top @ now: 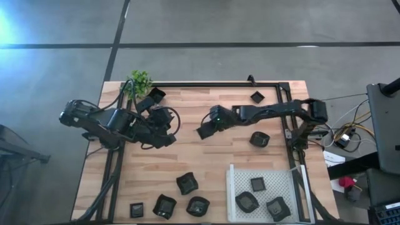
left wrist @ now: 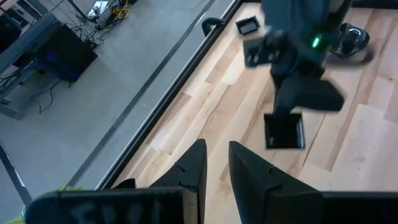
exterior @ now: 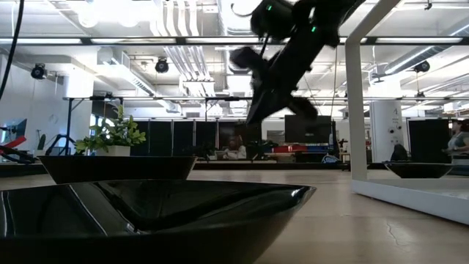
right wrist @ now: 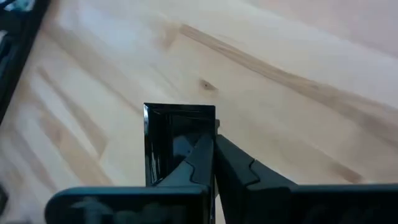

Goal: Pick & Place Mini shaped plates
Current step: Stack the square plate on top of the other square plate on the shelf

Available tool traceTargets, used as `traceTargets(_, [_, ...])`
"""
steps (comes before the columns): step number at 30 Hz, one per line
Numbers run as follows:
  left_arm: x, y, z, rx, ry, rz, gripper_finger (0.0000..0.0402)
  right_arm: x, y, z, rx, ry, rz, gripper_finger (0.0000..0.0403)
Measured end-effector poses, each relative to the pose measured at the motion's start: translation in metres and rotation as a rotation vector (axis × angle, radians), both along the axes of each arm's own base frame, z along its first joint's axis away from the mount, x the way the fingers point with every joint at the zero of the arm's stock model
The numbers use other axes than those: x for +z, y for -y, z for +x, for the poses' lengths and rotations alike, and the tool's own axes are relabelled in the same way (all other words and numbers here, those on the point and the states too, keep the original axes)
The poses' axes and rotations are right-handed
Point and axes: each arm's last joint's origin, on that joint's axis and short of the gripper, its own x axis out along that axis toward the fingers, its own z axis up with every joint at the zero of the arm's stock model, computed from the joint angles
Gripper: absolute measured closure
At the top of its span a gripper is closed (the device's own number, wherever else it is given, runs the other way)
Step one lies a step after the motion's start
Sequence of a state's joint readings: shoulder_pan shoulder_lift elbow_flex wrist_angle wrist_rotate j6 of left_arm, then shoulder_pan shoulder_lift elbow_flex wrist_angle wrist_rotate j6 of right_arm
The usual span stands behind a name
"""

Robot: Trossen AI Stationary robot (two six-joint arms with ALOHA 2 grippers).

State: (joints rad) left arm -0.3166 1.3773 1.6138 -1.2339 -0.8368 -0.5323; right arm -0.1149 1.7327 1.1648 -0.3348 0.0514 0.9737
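Black right arm (top: pixel 275 112) outstretched, plate (right wrist: pixel 177 140) pinched

One square black plate (right wrist: pixel 177 140) hangs tilted above mid-worktop, pinched at its rim. Three plates (top: pixel 257 184) lie in the white tray (top: pixel 236 181); others (top: pixel 187 183) sit scattered near the front edge.

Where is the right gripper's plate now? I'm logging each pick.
In the high view, the square plate hangs mid-table in the shut right gripper, beside the left gripper.

Overhead, table-level and two wrist cameras share the table (top: pixel 187 156).
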Motion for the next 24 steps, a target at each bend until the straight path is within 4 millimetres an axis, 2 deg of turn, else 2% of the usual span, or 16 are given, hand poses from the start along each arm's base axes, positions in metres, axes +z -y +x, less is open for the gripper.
traceTargets(7, [0.000, 0.000, 0.000, 0.016, 0.017, -0.016, 0.0340, 0.054, -0.009, -0.043, 0.122, -0.020, -0.080, 0.0395])
traceTargets(12, [0.000, 0.000, 0.000, 0.032, 0.037, -0.034, 0.0340, 0.082, -0.019, -0.077, 0.214, -0.055, -0.109, 0.0395])
traceTargets(19, [0.000, 0.000, 0.000, 0.064, 0.074, -0.068, 0.0340, 0.107, -0.040, -0.117, 0.479, -0.045, -0.055, 0.0395])
traceTargets(24, [0.000, 0.000, 0.001, 0.087, 0.099, -0.092, 0.0340, 0.110, -0.055, -0.134, 0.728, -0.067, -0.029, 0.0395])
